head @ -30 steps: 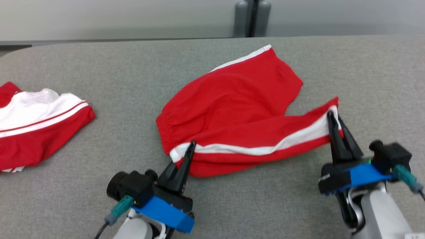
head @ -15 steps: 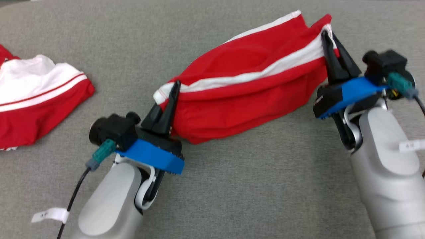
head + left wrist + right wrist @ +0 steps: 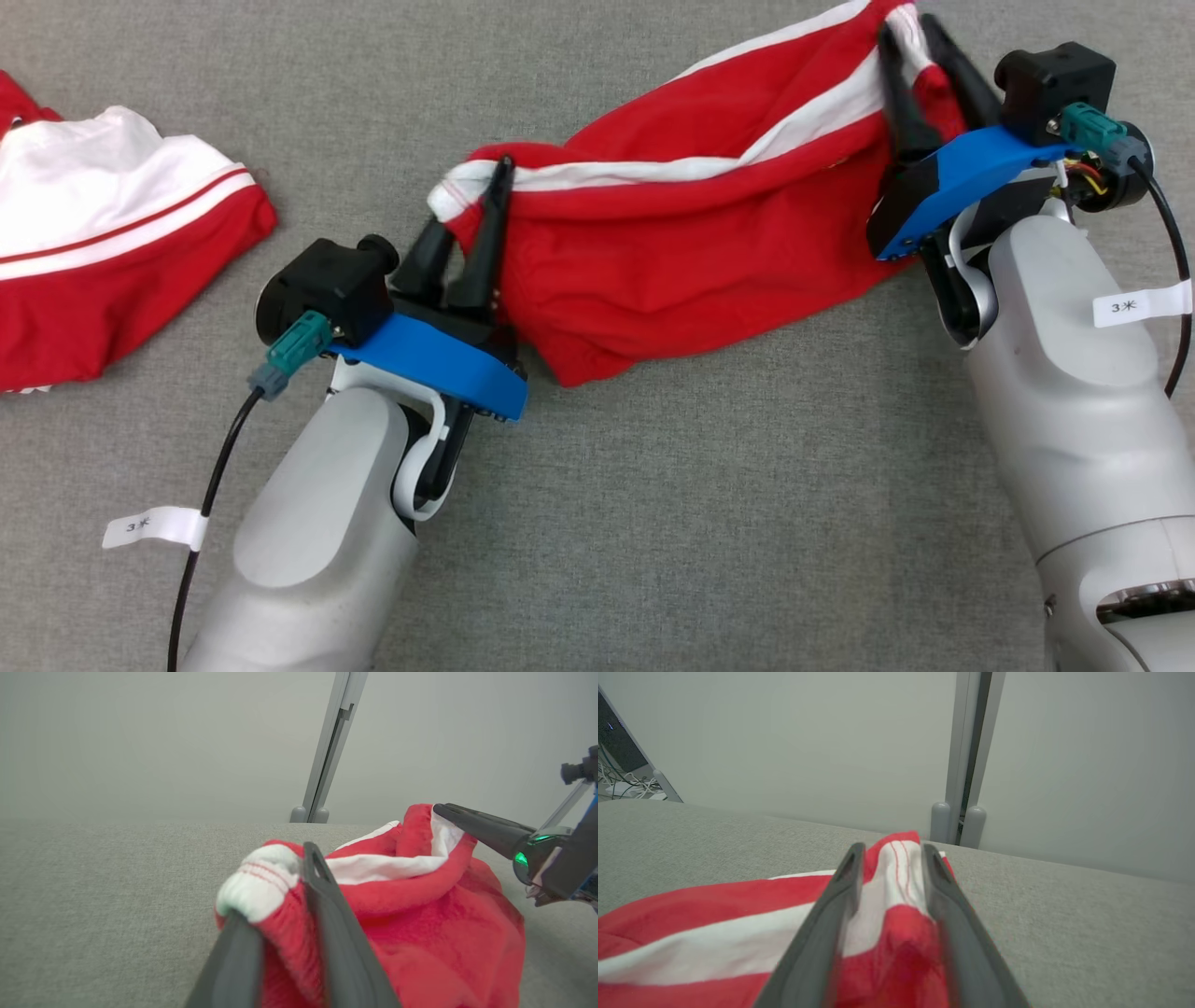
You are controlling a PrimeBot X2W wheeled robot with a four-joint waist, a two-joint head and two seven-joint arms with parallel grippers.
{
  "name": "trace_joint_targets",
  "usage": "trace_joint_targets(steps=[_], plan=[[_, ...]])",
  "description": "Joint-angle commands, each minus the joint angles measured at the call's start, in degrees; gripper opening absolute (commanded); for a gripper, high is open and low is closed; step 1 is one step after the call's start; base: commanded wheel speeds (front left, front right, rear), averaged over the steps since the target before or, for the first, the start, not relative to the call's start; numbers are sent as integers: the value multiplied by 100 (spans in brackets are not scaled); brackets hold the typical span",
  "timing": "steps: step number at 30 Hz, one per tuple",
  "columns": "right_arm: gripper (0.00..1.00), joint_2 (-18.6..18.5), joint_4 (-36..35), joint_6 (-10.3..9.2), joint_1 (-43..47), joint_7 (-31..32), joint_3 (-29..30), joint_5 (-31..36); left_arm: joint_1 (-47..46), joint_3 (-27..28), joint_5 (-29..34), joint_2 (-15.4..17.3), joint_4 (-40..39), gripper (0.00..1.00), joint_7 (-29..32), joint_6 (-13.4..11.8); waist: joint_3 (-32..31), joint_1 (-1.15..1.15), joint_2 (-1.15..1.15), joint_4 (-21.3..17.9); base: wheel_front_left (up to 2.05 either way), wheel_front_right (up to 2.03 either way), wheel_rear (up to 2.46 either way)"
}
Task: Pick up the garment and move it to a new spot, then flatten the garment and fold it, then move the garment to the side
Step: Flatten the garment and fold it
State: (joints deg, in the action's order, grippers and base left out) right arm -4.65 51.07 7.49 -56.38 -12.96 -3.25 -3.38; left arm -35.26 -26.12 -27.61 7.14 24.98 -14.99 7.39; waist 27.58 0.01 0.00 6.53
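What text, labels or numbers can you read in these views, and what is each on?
"3" plus a mark like "米": right tag, white, by the right forearm.
"3" plus what looks like the same mark, fainter: left tag, white, around the left arm's black cable.
Red garment and folded garment: no print to read.

the garment (image 3: 672, 243) runs off the head view's top edge at the right gripper (image 3: 902, 23), a second garment (image 3: 103, 280) is cut by its left edge, and a white cuff (image 3: 257, 882) covers one fingertip of the left gripper (image 3: 275, 891), whose blurred fingers (image 3: 341, 942) leave the wrist view's bottom edge.
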Motion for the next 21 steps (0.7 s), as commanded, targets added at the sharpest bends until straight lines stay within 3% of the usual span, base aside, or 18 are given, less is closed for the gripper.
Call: trace_joint_targets(steps=[1,15,21], plan=[[100,-2,98,1,-114,-97,26,5,-91,54,34,-9,39,100,-29,14,-33,-1,0,-19,0,0,0],[100,-387,-105,1,662,-229,8,-258,1065,601,363,94,-271,100,-29,14,-498,-1,0,-64,0,0,0],[100,-566,14,1,794,-231,60,-209,1489,1111,585,104,-641,100,-29,14,-589,-1,0,110,0,0,0]])
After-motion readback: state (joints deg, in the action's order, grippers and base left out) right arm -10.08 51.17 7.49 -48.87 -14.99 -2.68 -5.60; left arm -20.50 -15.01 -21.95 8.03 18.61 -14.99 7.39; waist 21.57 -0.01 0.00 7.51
